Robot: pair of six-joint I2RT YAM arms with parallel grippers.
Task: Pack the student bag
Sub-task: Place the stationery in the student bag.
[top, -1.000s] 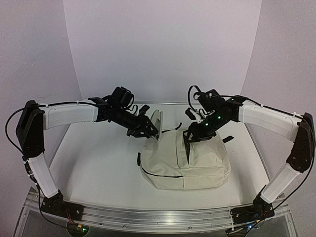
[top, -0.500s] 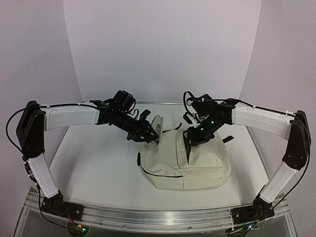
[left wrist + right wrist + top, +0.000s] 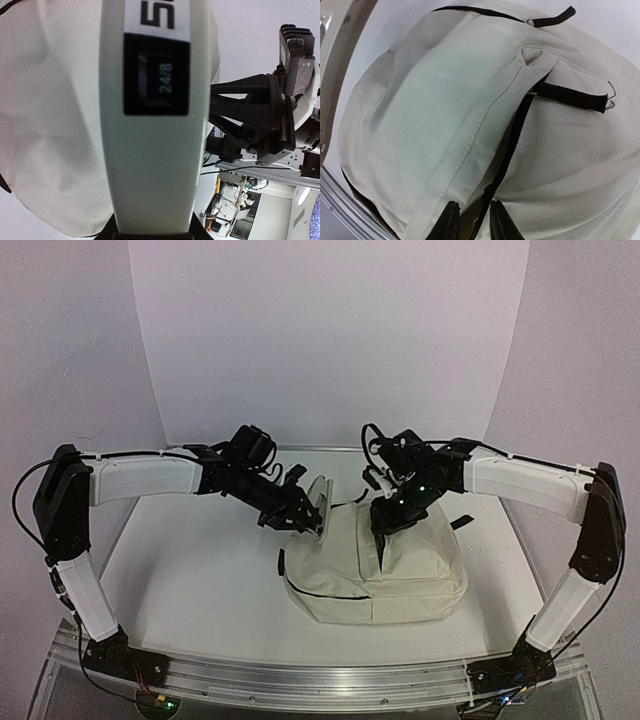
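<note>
The student bag [image 3: 400, 575], cream fabric with black zippers, lies on the table right of centre. In the right wrist view its top zipper [image 3: 512, 135] stands partly unzipped, with dark lining showing in the slit. My right gripper [image 3: 472, 221] sits at the bag's top [image 3: 381, 530], its jaws a narrow gap apart astride the zipper edge. My left gripper [image 3: 300, 510] is shut on a pale grey stapler with a black label reading 24/8 [image 3: 156, 75]. It holds the stapler upright just left of the bag's top.
Black strap tabs stick out of the bag [image 3: 572, 98], one at its right side [image 3: 461, 522]. The right arm's wrist [image 3: 265, 115] is close beside the held stapler. White walls ring the table; its metal front rail [image 3: 320, 680] runs between the arm bases.
My right gripper has stayed at the bag's zipper opening and its jaws have narrowed. The left gripper with the stapler has edged down, closer to the bag.
</note>
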